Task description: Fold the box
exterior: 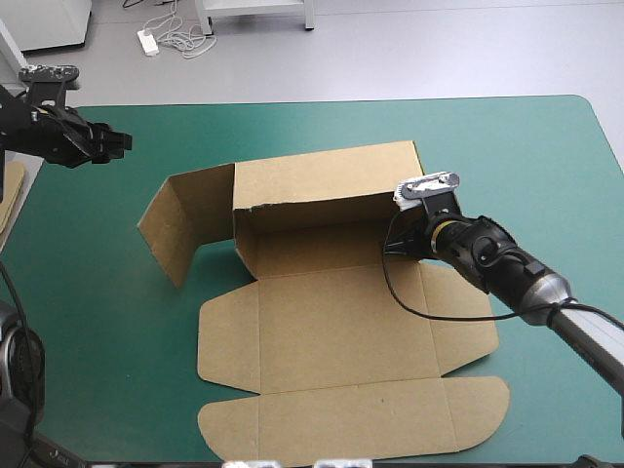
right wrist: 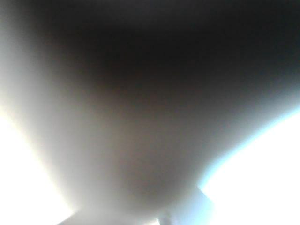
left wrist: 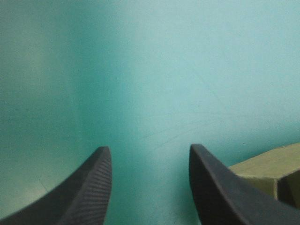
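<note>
The brown box (exterior: pixel 341 322) lies in the middle of the teal-green table as a cut sheet, its lid and front flaps flat. Its back wall (exterior: pixel 322 185) stands upright, and a side flap (exterior: pixel 180 229) stands at that wall's left end, angled outward. My right gripper (exterior: pixel 402 242) is low at the right end of the back wall, against the board. The right wrist view is only a dark blur of something very close. My left gripper (exterior: pixel 122 143) hovers near the far left corner, away from the box. It is open and holds nothing (left wrist: pixel 147 150), with a corner of the box (left wrist: pixel 267 171) beside it.
An edge of more brown board (exterior: pixel 12 195) shows at the table's left edge. Bare teal-green cover (exterior: pixel 546 166) stretches to the right of the box and along the far edge.
</note>
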{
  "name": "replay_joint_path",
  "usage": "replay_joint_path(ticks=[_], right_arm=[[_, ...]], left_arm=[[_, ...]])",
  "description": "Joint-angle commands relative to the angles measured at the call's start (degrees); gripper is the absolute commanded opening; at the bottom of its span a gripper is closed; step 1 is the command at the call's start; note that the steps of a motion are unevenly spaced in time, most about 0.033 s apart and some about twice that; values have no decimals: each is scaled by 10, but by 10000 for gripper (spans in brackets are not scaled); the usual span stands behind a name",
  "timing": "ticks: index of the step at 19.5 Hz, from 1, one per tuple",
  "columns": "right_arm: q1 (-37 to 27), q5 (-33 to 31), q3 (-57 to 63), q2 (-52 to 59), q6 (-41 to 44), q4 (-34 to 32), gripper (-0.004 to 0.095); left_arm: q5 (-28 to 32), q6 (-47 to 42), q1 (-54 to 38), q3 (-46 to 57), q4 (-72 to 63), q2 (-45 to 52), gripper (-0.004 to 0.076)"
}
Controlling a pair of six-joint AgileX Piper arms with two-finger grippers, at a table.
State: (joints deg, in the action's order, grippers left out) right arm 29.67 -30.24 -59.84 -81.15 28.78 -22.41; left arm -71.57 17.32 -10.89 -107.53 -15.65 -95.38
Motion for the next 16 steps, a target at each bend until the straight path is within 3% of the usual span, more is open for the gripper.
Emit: replay_joint_path(ticks=[1,8,12,16], right_arm=[[-1,-96,-107,32,-33,8,-18],[-2,-369,-359,-11,-126,52,-19],[-2,-412,-417,-53,-151,66,-19],[-29,-412,-442,-97,-177,154,-19]], left_arm=[[-4,-1,0,-18,-16,26,368],[-7,-2,0,-18,-20,26,368],[-7,-3,0,-18,-32,26,368],[-11,-3,0,-18,-39,26,368]])
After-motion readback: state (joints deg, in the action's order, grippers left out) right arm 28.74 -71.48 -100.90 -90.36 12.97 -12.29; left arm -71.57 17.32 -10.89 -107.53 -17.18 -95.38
